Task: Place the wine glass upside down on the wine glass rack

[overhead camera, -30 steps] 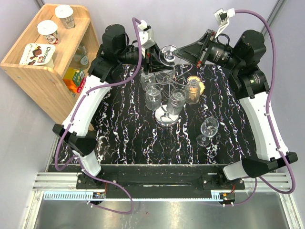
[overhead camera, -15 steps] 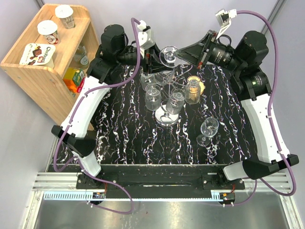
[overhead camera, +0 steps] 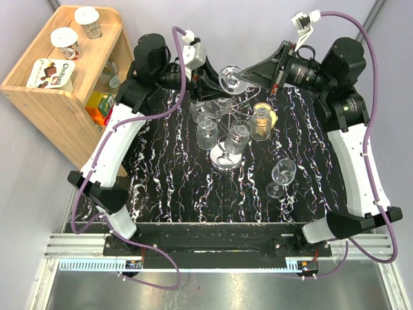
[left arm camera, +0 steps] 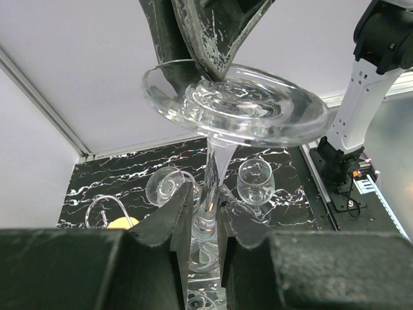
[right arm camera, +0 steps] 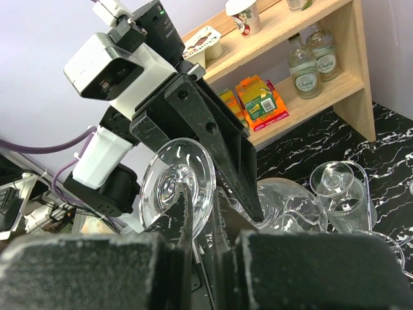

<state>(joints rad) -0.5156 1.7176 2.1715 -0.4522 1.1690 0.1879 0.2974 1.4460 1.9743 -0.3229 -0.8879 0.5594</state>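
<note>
Left wrist view shows the clear long-stemmed wine glass (left arm camera: 235, 103) held off the table between both arms. The left gripper (left arm camera: 205, 201) pinches its thin stem, with the round foot just beyond the fingertips, and the right gripper (right arm camera: 202, 201) clamps the rim of that foot from the opposite side. Below both grippers, a little toward the arm bases, the shiny chrome wire wine glass rack (overhead camera: 218, 161) stands on the black white-veined marble table (overhead camera: 168, 187) with other clear glasses (overhead camera: 208, 128) around its post.
</note>
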